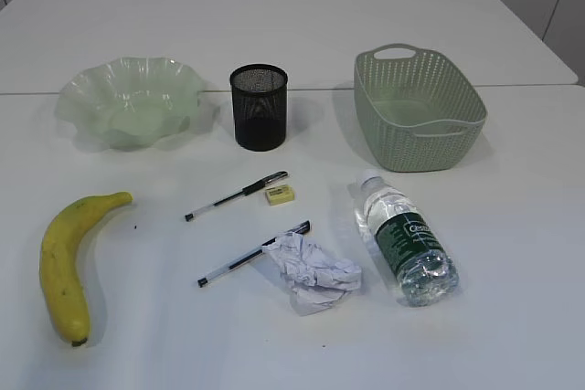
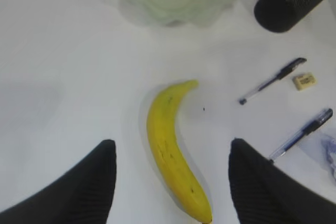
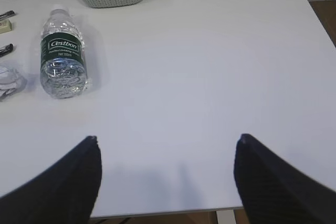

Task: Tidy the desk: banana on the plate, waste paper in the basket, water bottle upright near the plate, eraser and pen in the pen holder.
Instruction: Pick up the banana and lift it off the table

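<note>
1. A long, curved yellow banana (image 1: pixel 64 262) with small brown specks and dark tips lies on the white counter (image 1: pixel 512 226) at its front left, well in front of the ruffled pale-green plate (image 1: pixel 128 100).
2. In the left wrist view the banana (image 2: pixel 170 145) lies on the counter below the wide-open left end effector (image 2: pixel 173 182), between its two dark fingers (image 2: pixel 89 182) and touching neither; the end effector holds nothing.
3. The banana's long axis runs from near the front edge toward the plate, its stem end tilted toward the middle of the counter (the curve bows to the left in the exterior view).
4. The clear water bottle (image 1: pixel 405 239), green-labelled, lies on its side with its white cap pointing toward the sage-green basket (image 1: pixel 419 109).
5. In the right wrist view the bottle (image 3: pixel 62 56) lies well to the left, ahead of the right end effector (image 3: pixel 165 177), whose jaws stand wide apart over bare counter, holding nothing.
6. Two pens (image 1: pixel 236 196) (image 1: pixel 254 253), a pale-yellow eraser (image 1: pixel 279 194) and crumpled paper (image 1: pixel 311 273) lie in front of the black mesh pen holder (image 1: pixel 259 105).
</note>
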You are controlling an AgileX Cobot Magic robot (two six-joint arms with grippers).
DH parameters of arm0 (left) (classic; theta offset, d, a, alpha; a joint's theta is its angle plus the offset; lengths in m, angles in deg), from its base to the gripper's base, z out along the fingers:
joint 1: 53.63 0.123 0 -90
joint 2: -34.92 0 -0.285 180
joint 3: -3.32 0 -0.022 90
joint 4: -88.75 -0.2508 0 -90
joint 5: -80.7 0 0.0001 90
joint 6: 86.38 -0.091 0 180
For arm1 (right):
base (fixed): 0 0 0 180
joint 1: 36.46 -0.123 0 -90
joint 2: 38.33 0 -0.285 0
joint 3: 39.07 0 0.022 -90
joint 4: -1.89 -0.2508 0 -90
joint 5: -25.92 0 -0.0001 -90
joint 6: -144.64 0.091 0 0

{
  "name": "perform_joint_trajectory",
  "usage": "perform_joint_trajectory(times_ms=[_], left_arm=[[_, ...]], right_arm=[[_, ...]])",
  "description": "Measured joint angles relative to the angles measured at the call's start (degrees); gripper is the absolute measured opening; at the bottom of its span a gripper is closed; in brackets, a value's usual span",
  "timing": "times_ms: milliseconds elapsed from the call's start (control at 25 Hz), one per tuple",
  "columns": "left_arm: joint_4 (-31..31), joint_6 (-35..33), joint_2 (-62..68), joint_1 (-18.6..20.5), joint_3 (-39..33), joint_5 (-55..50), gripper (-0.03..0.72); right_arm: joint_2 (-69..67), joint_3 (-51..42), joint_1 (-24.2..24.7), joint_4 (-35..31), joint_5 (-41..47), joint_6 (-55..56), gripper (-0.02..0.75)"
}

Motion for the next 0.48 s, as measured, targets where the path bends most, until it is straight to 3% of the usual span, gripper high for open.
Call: perform_joint_trajectory(times_ms=[200, 480], left_arm=[[0.0, 1.8, 11.8, -0.8, 5.3, -1.5, 0.449], [0.0, 2.0, 25.7, -0.8, 5.9, -1.0, 0.447]], right_arm=[[0.0, 0.0, 0.0, 0.0, 0.0, 0.0, 0.587], [0.0, 0.0, 0.0, 0.0, 0.0, 0.0, 0.587]])
